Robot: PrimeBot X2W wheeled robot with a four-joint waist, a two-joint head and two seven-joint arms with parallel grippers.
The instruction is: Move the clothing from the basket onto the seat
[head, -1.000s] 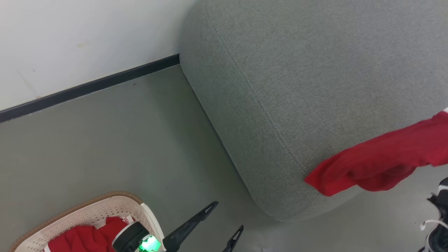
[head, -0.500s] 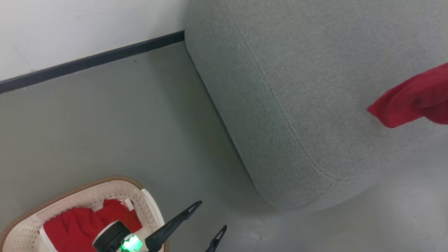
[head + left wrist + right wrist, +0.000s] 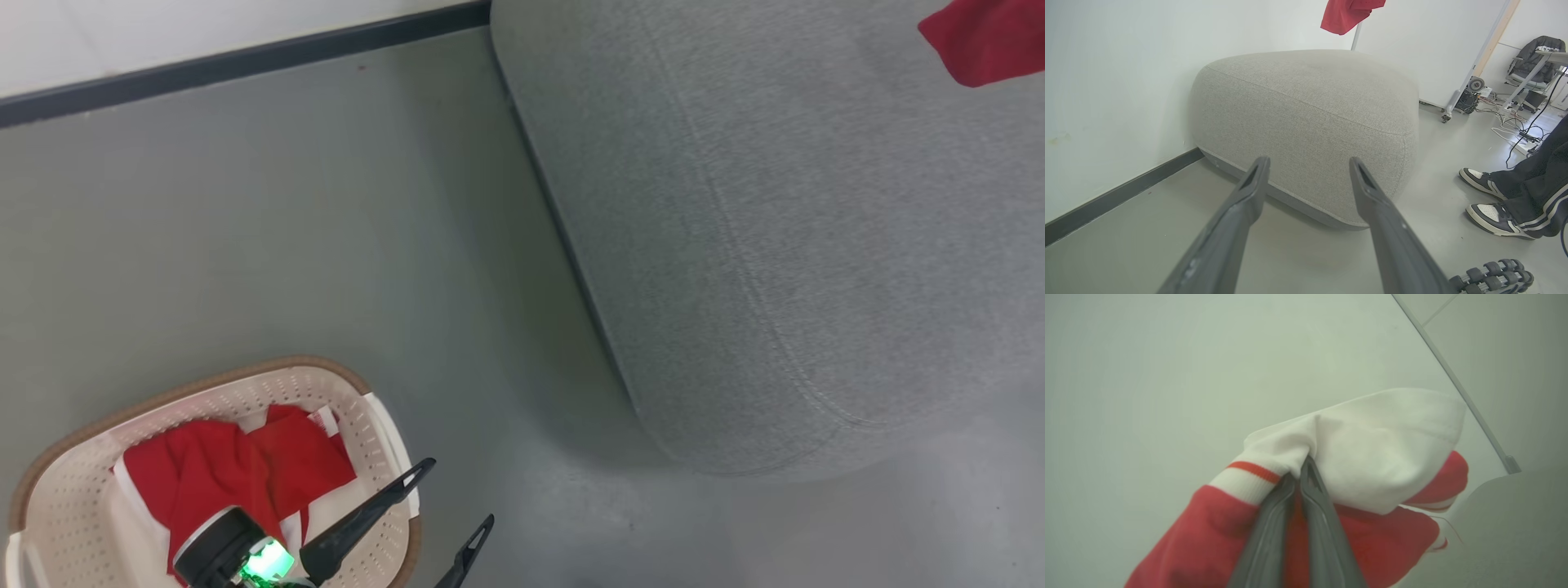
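Observation:
A red and white garment [image 3: 1372,457] hangs bunched from my right gripper [image 3: 1301,467], which is shut on its white, red-striped trim. Its red tail [image 3: 984,37] dangles over the grey seat [image 3: 816,204] at the head view's top right, and shows above the seat [image 3: 1306,102] as a red garment [image 3: 1347,14] in the left wrist view. More red and white clothing [image 3: 237,469] lies in the cream basket [image 3: 65,506] at the lower left. My left gripper [image 3: 457,498] stands open beside the basket's right rim, its fingers [image 3: 1249,192] spread with nothing between them.
Grey floor [image 3: 286,245] runs between basket and seat, bounded by a white wall with a black skirting [image 3: 245,61]. A person's feet in dark and white trainers [image 3: 1490,212] stand right of the seat, with cables and a chair [image 3: 1527,69] behind.
The head camera has swung, shifting basket and seat in the picture. The red garment has risen from draping over the seat's front edge to hanging above it.

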